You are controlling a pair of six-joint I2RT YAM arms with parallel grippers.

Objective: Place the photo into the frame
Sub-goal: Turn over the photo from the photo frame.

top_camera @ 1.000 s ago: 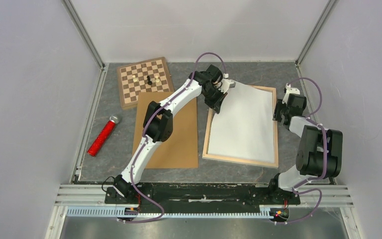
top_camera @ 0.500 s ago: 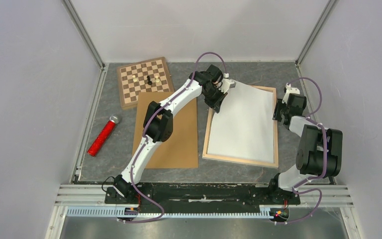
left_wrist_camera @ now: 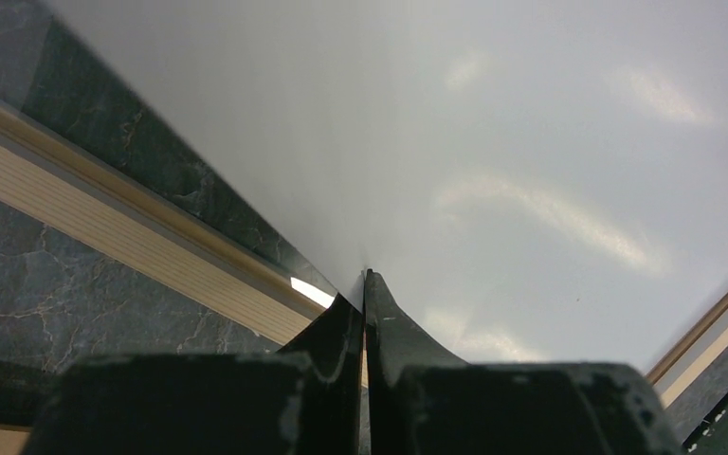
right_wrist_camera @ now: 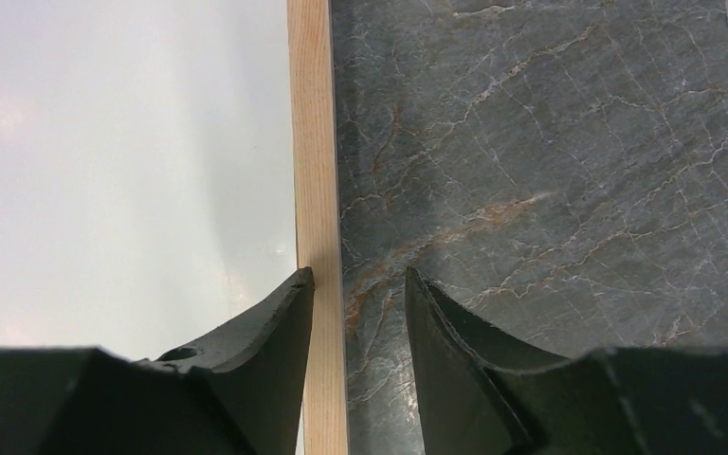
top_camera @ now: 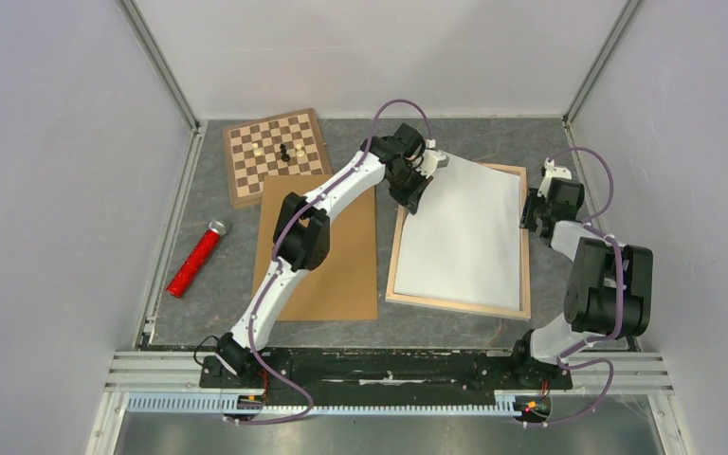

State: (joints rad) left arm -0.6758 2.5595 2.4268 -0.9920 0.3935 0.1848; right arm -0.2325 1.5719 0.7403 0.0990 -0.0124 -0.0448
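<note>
- Nothing has moved: the photo (top_camera: 460, 232), white back up, lies over the frame (top_camera: 455, 305).
- My left jaws grip its far-left corner.
- My right jaws stand open at the frame's right bar.

photo (left_wrist_camera: 531, 142): white paper, smooth, faint glossy sheen
frame (right_wrist_camera: 318, 142): pale bare wood, fine grain, matt
worktop (right_wrist_camera: 550, 171): dark grey veined stone look, smooth
backing board (top_camera: 341, 275): brown, flat matt, card-like
chessboard (top_camera: 278, 154): two-tone wood, smooth
red cylinder (top_camera: 192, 263): rough-textured red body, shiny metal end
left hand (left_wrist_camera: 364, 284): black plastic, scuffed
right hand (right_wrist_camera: 358, 277): black plastic, matt
</note>
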